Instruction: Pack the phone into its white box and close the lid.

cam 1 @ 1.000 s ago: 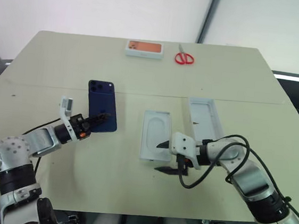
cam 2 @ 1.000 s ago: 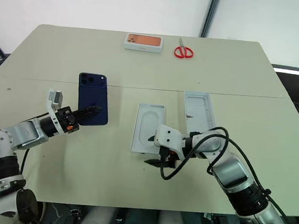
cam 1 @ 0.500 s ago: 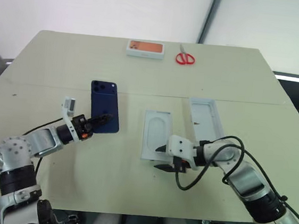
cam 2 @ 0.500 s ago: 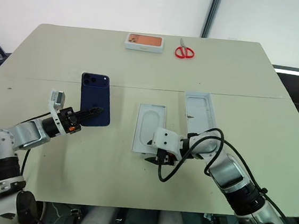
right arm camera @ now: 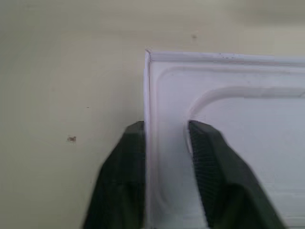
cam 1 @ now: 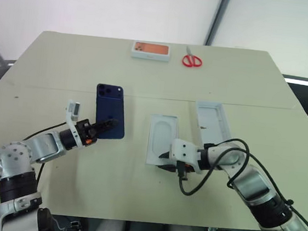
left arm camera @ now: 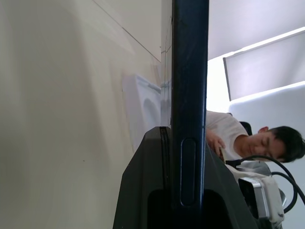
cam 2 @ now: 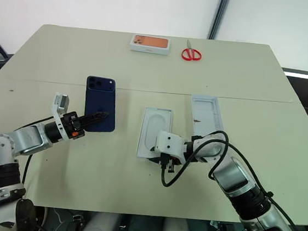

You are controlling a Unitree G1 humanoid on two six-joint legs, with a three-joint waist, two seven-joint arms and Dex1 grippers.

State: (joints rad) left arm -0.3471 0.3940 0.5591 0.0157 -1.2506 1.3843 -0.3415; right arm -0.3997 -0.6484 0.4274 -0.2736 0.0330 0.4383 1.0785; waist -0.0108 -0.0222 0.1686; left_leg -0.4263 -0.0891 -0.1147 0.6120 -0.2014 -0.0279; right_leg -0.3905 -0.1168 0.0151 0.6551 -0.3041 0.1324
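Gripping the phone, left claw; right claw straddles insert's rim.

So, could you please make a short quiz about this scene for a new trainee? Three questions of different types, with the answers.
1. Which thing lies beside the red scissors at the far edge of the table?
2. True or false: the phone lies flat on the table.
3. The right gripper is at: A the phone; B the white insert with an oblong recess; C the red scissors.
Key:
1. The white box with an orange face.
2. False: the left gripper is shut on its lower end and holds it raised.
3. B, at its near end.
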